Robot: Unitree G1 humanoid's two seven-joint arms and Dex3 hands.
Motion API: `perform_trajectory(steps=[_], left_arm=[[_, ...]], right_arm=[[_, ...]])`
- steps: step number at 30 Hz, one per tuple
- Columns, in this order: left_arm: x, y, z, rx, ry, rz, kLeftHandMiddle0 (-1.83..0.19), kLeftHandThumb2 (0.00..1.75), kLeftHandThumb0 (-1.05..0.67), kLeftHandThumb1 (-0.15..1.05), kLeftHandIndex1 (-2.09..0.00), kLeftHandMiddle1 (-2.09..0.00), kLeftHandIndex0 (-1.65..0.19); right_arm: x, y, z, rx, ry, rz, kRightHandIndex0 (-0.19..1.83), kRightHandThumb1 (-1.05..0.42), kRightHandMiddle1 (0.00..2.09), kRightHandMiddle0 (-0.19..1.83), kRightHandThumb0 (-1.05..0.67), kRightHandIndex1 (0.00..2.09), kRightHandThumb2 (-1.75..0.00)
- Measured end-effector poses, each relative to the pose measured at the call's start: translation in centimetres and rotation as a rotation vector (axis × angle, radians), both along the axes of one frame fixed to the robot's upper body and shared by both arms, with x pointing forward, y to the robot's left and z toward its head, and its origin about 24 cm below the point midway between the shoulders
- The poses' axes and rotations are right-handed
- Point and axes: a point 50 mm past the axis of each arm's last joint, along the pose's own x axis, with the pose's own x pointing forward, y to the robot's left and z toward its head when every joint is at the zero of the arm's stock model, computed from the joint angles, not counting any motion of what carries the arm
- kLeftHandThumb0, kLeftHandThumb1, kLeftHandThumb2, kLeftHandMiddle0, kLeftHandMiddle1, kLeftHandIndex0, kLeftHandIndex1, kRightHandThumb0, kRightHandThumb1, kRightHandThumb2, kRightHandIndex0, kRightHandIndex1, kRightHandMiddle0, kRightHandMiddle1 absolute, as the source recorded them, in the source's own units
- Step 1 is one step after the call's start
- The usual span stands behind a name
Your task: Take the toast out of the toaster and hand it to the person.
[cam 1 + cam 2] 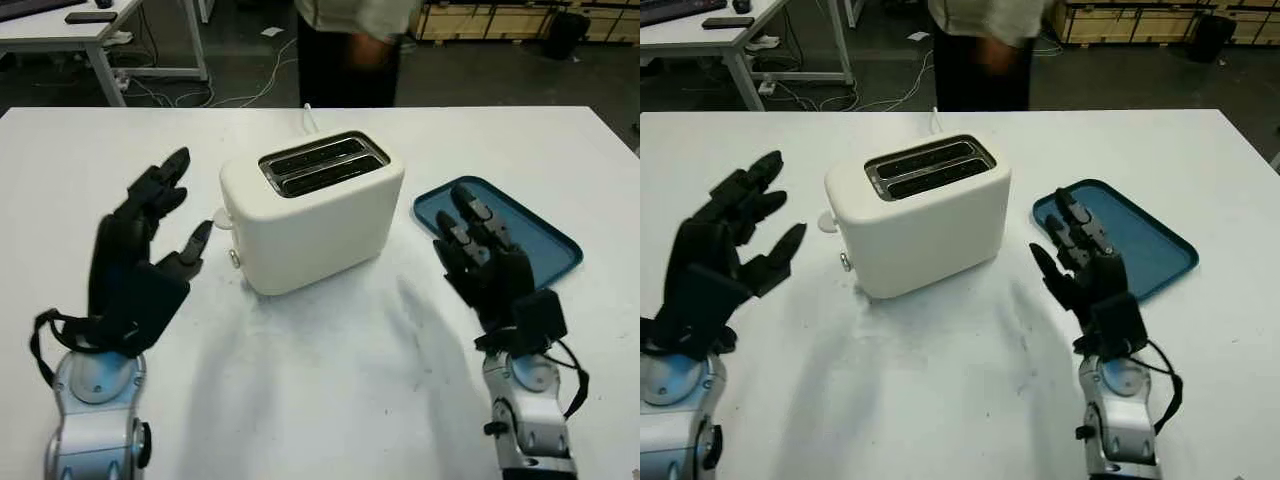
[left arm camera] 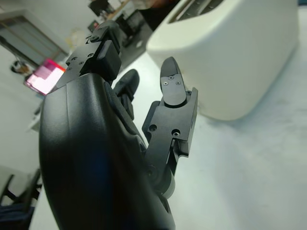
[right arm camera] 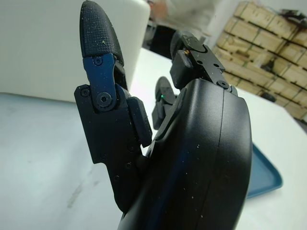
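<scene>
A cream two-slot toaster (image 1: pixel 310 210) stands in the middle of the white table (image 1: pixel 320 390). Its two slots (image 1: pixel 322 165) look dark, and I see no toast sticking out of them. My left hand (image 1: pixel 150 245) is open, raised just left of the toaster, its thumb tip close to the small lever on the toaster's side. My right hand (image 1: pixel 480 255) is open to the right of the toaster, over the near edge of a blue tray (image 1: pixel 520 235). A person (image 1: pixel 350 50) stands beyond the far edge of the table.
The blue tray lies flat at the right, with nothing on it. A white cord (image 1: pixel 308 118) runs from the toaster's back toward the far edge. A desk (image 1: pixel 70 30) and floor cables sit in the background at the left.
</scene>
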Motion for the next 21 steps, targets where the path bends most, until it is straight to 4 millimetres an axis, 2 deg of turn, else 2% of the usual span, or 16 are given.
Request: perform_trajectory(steps=[4, 8, 16, 20, 21], left_arm=[[0.0, -0.4, -1.1, -0.015, 0.009, 0.037, -0.03, 0.57, -0.06, 0.92, -0.01, -0.73, -0.3], [-0.1, -0.5, -2.4, -0.001, 0.053, 0.078, -0.04, 0.55, -0.12, 0.92, -0.02, -0.74, -0.31], [-0.2, -0.3, -3.0, 0.017, 0.129, 0.112, -0.03, 0.53, -0.11, 0.92, -0.01, -0.72, -0.3], [-0.3, -0.5, -3.7, -0.02, 0.197, 0.129, -0.03, 0.54, -0.14, 0.92, -0.01, -0.7, -0.29], [-0.3, -0.6, -3.8, -0.041, 0.227, 0.128, -0.01, 0.59, -0.21, 0.92, -0.01, -0.7, -0.28]], right_arm=[[-0.1, 0.0, -0.6, 0.022, 0.013, -0.008, 0.35, -0.92, 0.02, 0.38, -0.78, 0.05, -0.24], [-0.1, -0.1, -0.8, 0.02, 0.009, -0.016, 0.33, -0.92, 0.0, 0.36, -0.78, 0.04, -0.24], [-0.1, -1.0, -0.9, 0.021, 0.016, -0.061, 0.35, -0.92, 0.02, 0.42, -0.73, 0.05, -0.19], [0.0, -1.1, -1.2, 0.014, 0.009, -0.066, 0.34, -0.92, 0.02, 0.43, -0.75, 0.04, -0.23], [0.1, -1.2, -1.2, 0.01, 0.01, -0.07, 0.34, -0.92, 0.02, 0.44, -0.76, 0.04, -0.23]])
